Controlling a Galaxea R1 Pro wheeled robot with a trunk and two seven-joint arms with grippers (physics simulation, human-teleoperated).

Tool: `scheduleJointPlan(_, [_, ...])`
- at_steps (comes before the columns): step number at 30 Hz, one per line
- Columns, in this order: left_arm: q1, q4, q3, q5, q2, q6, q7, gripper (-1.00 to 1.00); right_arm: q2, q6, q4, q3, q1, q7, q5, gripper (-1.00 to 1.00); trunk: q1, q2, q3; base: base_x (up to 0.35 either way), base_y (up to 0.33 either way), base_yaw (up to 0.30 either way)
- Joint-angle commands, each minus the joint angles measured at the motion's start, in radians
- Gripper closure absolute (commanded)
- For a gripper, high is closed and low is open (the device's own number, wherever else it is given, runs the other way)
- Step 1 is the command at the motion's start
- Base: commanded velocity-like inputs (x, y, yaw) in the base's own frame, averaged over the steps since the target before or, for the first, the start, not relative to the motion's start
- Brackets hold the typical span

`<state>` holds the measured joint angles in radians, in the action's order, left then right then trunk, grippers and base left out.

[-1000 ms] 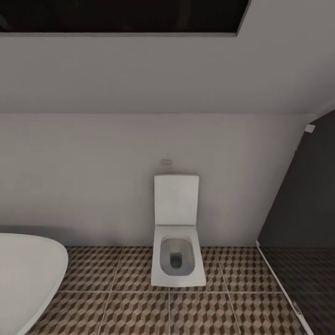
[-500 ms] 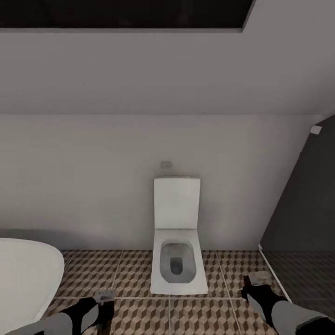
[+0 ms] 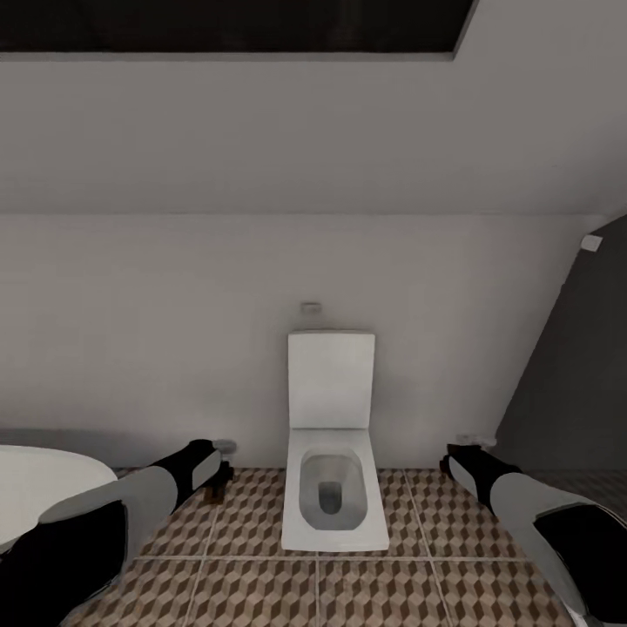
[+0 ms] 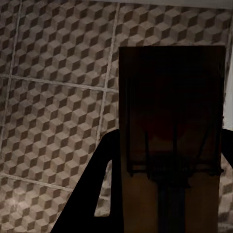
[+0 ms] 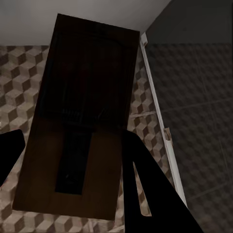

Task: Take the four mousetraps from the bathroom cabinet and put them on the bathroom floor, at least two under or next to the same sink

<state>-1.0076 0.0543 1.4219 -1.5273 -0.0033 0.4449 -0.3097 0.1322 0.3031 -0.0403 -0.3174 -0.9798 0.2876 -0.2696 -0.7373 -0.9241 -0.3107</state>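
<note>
Pale grey bathroom wall closes the far side, above the bathroom floor [image 3: 261,592] of brown, beige and grey cube-printed tiles. At centre stands a white square toilet [image 3: 333,488]; a white bathtub rim [image 3: 35,479] curves at near left. Each arm carries a flat tan wooden mousetrap, probably toward the floor beside the toilet: left gripper [image 3: 222,466] pinching one [image 4: 170,121], right gripper [image 3: 457,457] pinching another [image 5: 82,121].
</note>
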Motion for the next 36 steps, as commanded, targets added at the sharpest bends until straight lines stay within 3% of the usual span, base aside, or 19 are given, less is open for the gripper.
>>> scheduleJointPlan(1, [-0.014, 0.003, 0.007, -0.010, 0.000, 0.003, -0.021, 1.00, 0.000, 0.009, -0.003, -0.008, -0.006, 0.003, -0.010, 1.00, 0.000, -0.001, -0.001, 0.000, 0.000, 0.000])
scheduleJointPlan(5, [-0.040, 0.000, 0.009, -0.008, 0.014, -0.006, -0.040, 1.00, -0.004, 0.013, -0.001, -0.007, -0.014, -0.033, -0.016, 1.00, 0.000, -0.001, -0.001, 0.000, 0.000, 0.000])
scheduleJointPlan(8, [-0.042, 0.002, 0.013, -0.007, 0.031, -0.061, -0.041, 1.00, -0.006, 0.022, 0.001, -0.009, -0.014, -0.089, -0.022, 1.00, 0.000, -0.001, -0.001, 0.000, 0.000, 0.000])
scheduleJointPlan(11, [-0.042, 0.007, 0.011, -0.007, 0.027, -0.096, -0.039, 1.00, -0.006, 0.075, -0.002, -0.009, -0.014, -0.105, -0.020, 1.00, 0.000, -0.001, -0.001, 0.000, 0.000, 0.000])
scheduleJointPlan(17, [-0.042, 0.007, 0.008, -0.012, 0.029, -0.104, -0.039, 1.00, -0.007, 0.087, -0.004, -0.010, -0.014, -0.111, -0.017, 1.00, 0.000, -0.001, -0.001, 0.032, -0.003, 0.000])
scheduleJointPlan(28, [-0.042, 0.006, 0.006, -0.016, 0.034, -0.104, -0.039, 1.00, -0.007, 0.086, -0.009, -0.011, -0.014, -0.111, -0.017, 1.00, 0.000, -0.001, -0.001, 0.290, -0.007, 0.000])
scheduleJointPlan(36, [-0.041, 0.012, 0.006, -0.018, 0.018, -0.104, -0.040, 1.00, -0.006, 0.085, -0.009, -0.011, -0.014, -0.112, -0.017, 1.00, -0.008, -0.015, -0.008, 0.051, 0.000, 0.000])
